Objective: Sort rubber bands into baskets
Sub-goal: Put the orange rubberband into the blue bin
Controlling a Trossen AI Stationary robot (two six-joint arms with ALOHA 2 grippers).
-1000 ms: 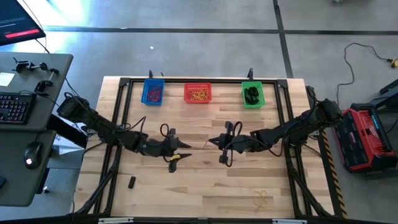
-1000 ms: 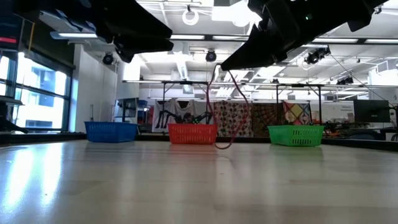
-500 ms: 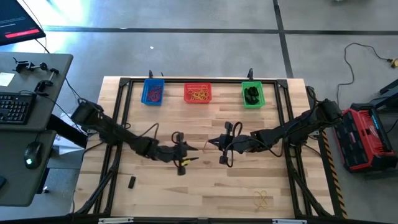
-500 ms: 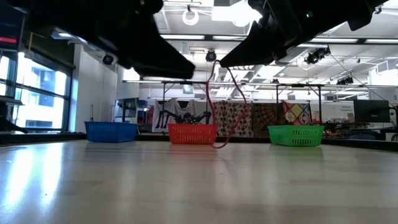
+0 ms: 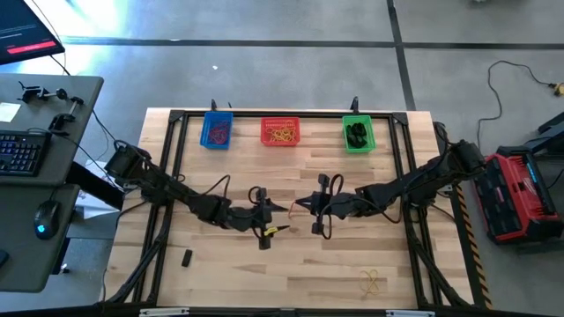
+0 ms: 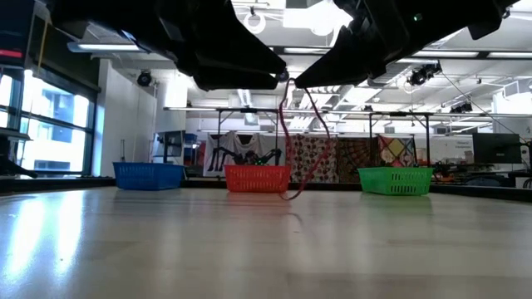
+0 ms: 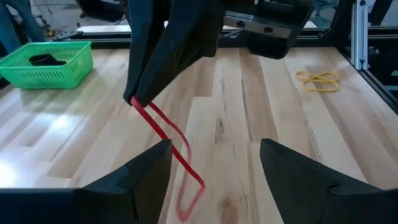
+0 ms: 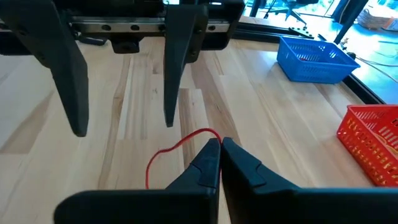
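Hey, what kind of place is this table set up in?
Probably a robotics lab or workshop: a desk with keyboard and mouse beside the wooden table, a concrete floor, and exposed ceiling lights with equipment racks behind.

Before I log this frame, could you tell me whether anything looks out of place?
A yellow rubber band and a short dark band lie loose on the table, far from the baskets.

— How many baskets?
— Three at the top of the overhead view: a blue basket [image 5: 217, 130], a red basket [image 5: 280, 132], a green basket [image 5: 358, 134].
— Arms?
— Two.
— Loose bands on the table?
— One yellow bunch [image 5: 371, 282], one dark piece [image 5: 187, 258].
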